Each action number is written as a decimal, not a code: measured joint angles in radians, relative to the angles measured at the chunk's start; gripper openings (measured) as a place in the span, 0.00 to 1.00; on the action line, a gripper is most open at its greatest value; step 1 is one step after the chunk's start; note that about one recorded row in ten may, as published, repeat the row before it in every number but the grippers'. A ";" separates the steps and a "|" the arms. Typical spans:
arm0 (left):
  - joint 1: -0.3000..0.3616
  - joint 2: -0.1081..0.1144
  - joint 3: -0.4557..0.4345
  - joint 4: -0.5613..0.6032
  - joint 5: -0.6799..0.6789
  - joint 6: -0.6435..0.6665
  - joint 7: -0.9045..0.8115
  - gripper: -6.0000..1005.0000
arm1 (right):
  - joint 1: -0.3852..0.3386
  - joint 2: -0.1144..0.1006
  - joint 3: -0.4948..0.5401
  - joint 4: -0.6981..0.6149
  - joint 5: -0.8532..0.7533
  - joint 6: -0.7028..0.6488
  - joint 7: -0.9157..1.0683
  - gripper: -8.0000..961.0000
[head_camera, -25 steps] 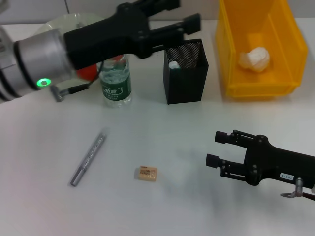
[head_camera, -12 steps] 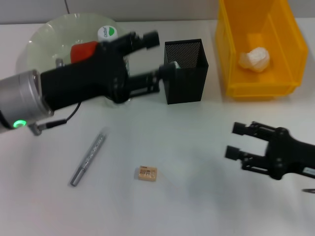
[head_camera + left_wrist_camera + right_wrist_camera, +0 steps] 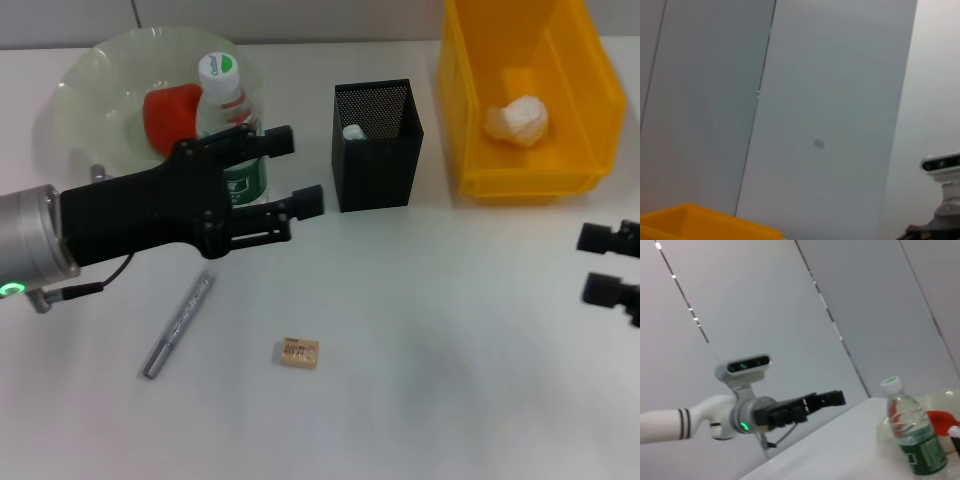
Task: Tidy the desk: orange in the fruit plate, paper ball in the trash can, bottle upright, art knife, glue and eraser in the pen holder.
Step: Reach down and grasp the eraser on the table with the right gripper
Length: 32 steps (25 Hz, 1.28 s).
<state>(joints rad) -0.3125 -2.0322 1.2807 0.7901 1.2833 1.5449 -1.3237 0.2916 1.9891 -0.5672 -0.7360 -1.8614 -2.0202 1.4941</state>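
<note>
Desk partly tidied, both grippers empty above the white worktop.

Near the front edge lies the eraser point(image 3: 299, 353), with a grey pen-shaped tool point(image 3: 180, 323) beside it leftward. The right gripper point(image 3: 612, 265) at the right edge and the left gripper point(image 3: 285, 170) mid-left both have fingers spread. Farther back, the bottle point(image 3: 232, 135) stands upright beside the pen holder point(image 3: 378, 160). The orange point(image 3: 171, 115) sits in the fruit plate point(image 3: 95, 80), back-left corner; the paper ball point(image 3: 518, 120) in the trash can point(image 3: 575, 90), back-right.

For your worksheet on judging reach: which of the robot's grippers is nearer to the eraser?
Left. The left gripper hovers open above the table, just behind the eraser and slightly left. The right gripper is open too, far off at the table's right edge.
</note>
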 joint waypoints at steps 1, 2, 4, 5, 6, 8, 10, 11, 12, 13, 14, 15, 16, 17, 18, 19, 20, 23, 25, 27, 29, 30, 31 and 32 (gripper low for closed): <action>0.003 0.000 -0.003 0.000 0.001 0.000 0.000 0.81 | 0.000 0.000 0.000 0.000 0.000 0.000 0.000 0.76; 0.008 0.000 -0.006 0.000 0.001 0.000 0.000 0.81 | 0.008 -0.007 0.003 -0.013 -0.002 -0.014 0.034 0.76; 0.017 0.000 -0.017 0.000 0.002 0.000 0.001 0.81 | 0.023 -0.019 0.004 -0.030 -0.004 -0.033 0.090 0.76; 0.020 0.000 -0.020 0.000 0.002 0.000 0.002 0.81 | 0.035 -0.025 0.003 -0.034 -0.005 -0.039 0.119 0.76; 0.025 0.000 -0.028 0.000 0.002 0.000 0.004 0.81 | 0.035 -0.025 0.003 -0.034 -0.005 -0.039 0.119 0.76; 0.031 0.000 -0.035 0.000 0.003 0.000 0.004 0.81 | 0.047 -0.026 -0.002 -0.035 -0.007 -0.037 0.135 0.76; 0.042 0.001 -0.049 0.000 0.008 0.001 0.002 0.81 | 0.071 -0.025 -0.006 -0.039 -0.024 -0.023 0.145 0.76; 0.042 0.001 -0.049 0.000 0.008 0.001 0.002 0.81 | 0.071 -0.025 -0.006 -0.039 -0.024 -0.023 0.145 0.76; 0.045 0.001 -0.056 0.000 0.011 0.001 -0.001 0.81 | 0.087 -0.024 -0.006 -0.044 -0.040 -0.020 0.155 0.76; 0.045 0.001 -0.056 0.000 0.011 0.001 -0.001 0.81 | 0.109 -0.023 -0.006 -0.057 -0.066 -0.019 0.173 0.76; 0.052 0.006 -0.077 0.000 0.011 0.003 -0.009 0.81 | 0.129 -0.020 -0.007 -0.070 -0.092 -0.019 0.195 0.76; 0.053 0.006 -0.078 -0.001 0.011 0.003 -0.011 0.81 | 0.156 -0.017 -0.008 -0.087 -0.120 -0.019 0.220 0.76; 0.055 0.007 -0.084 -0.002 0.012 0.004 -0.017 0.81 | 0.181 -0.015 -0.012 -0.103 -0.151 -0.019 0.243 0.76; 0.055 0.007 -0.084 -0.002 0.012 0.004 -0.017 0.81 | 0.214 -0.011 -0.023 -0.122 -0.190 -0.017 0.271 0.76; 0.055 0.008 -0.086 -0.004 0.012 0.004 -0.021 0.81 | 0.250 -0.008 -0.044 -0.140 -0.230 -0.012 0.298 0.76; 0.055 0.008 -0.086 -0.004 0.012 0.004 -0.021 0.81 | 0.274 -0.005 -0.067 -0.150 -0.254 -0.004 0.318 0.76; 0.055 0.009 -0.087 -0.008 0.021 0.004 -0.025 0.81 | 0.329 0.001 -0.138 -0.175 -0.306 0.026 0.363 0.76; 0.056 0.010 -0.092 -0.009 0.043 0.004 -0.025 0.81 | 0.376 0.011 -0.226 -0.197 -0.345 0.070 0.402 0.76; 0.056 0.007 -0.116 -0.013 0.105 -0.002 -0.022 0.81 | 0.438 0.034 -0.367 -0.216 -0.405 0.140 0.435 0.76; 0.056 0.004 -0.129 -0.017 0.129 -0.006 -0.016 0.81 | 0.456 0.041 -0.402 -0.218 -0.425 0.158 0.438 0.76; 0.056 0.004 -0.129 -0.017 0.129 -0.006 -0.016 0.81 | 0.494 0.062 -0.473 -0.221 -0.467 0.187 0.441 0.76; 0.054 -0.002 -0.157 -0.028 0.163 -0.008 -0.002 0.81 | 0.527 0.081 -0.527 -0.227 -0.505 0.205 0.445 0.76; 0.053 -0.002 -0.164 -0.032 0.169 -0.009 0.000 0.81 | 0.527 0.081 -0.527 -0.227 -0.505 0.205 0.445 0.76; 0.052 -0.003 -0.167 -0.035 0.171 -0.009 0.000 0.81 | 0.544 0.087 -0.562 -0.231 -0.522 0.216 0.451 0.76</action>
<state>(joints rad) -0.2604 -2.0349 1.1142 0.7554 1.4546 1.5356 -1.3232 0.8359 2.0765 -1.1295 -0.9668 -2.3836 -1.8046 1.9448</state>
